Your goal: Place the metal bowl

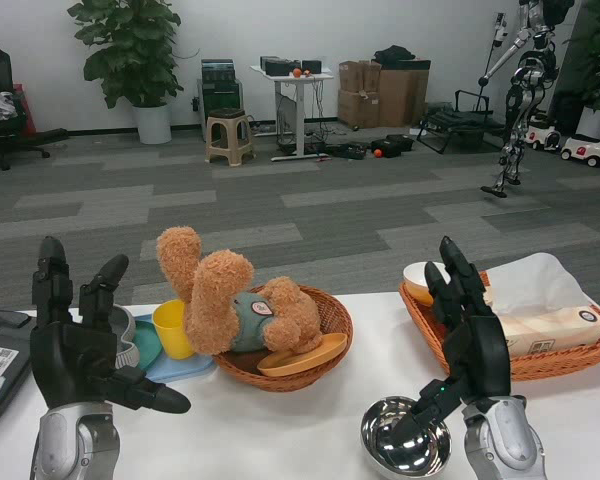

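- While the right hand (467, 335) rises at the lower right of the frame, its thumb reaches down to the rim of the metal bowl (406, 437), which sits on the white table (280, 425) at the bottom edge, just left of that hand's wrist.
- Whether the thumb actually pinches the rim or only touches it, I cannot tell; the other fingers point upward, apart from the bowl.
- At the lower left, the left hand (72, 345) is upright with fingers spread, holding nothing.
- Near the centre, a round wicker basket (335, 322) holds a brown teddy bear (235, 300) lying on its back and an orange plate (305, 356).
- Left of the basket stand a yellow cup (170, 328) and a blue plate (180, 368).
- At the right edge, a rectangular wicker tray (570, 362) holds a tissue pack (545, 325) and a small bowl (417, 280).
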`<state>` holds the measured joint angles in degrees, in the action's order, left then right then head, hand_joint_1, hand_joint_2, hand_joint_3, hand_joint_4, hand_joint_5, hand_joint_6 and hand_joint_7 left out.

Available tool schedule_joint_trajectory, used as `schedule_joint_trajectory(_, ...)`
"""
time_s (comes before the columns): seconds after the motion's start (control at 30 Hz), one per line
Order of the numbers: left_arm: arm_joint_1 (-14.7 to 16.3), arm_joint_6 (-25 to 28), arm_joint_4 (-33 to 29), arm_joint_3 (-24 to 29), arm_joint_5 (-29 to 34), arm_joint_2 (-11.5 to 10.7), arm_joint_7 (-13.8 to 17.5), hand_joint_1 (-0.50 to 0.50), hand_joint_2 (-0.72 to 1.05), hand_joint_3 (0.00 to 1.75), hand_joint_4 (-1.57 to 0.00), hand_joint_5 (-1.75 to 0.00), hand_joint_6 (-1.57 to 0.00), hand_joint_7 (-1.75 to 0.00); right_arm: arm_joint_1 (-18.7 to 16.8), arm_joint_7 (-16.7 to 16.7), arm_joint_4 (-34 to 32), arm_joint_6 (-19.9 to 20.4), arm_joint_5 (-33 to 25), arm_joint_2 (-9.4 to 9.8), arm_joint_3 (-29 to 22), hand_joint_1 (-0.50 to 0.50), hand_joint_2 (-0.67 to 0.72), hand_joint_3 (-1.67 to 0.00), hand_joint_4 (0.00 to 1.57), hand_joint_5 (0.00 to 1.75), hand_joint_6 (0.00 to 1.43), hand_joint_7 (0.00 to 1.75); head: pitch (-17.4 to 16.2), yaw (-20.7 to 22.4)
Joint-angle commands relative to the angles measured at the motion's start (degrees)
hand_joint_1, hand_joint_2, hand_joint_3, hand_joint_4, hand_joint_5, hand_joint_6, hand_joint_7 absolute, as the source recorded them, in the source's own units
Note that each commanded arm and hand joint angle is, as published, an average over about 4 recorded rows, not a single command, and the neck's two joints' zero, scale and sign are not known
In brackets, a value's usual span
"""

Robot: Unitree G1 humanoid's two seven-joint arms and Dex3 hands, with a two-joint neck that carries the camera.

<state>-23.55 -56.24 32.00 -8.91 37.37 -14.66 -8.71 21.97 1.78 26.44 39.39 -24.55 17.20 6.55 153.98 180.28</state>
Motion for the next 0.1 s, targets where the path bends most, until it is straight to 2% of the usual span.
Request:
schedule_joint_trajectory(0.03,-0.5,-0.2,0.5,-0.1,0.3,-0.8,-0.2,-0.5,-0.55,0.0,-0.64,-0.92,0.0,0.0,0.2,0.4,-1.3,1.1,-1.0,0.29,0.6,-0.38,0.53,-0.04,0.0,0.0,0.0,0.07,0.3,0.4)
schedule_joint_trajectory(0.1,-0.4,-0.2,0.4,-0.1,0.3,-0.7,-0.2,-0.5,-0.55,0.0,-0.64,-0.92,0.0,0.0,0.2,0.4,-1.3,1.2,-1.6,0.41,1.2,-0.38,0.53,0.0,0.0,0.0,0.0,0.07,0.3,0.6)
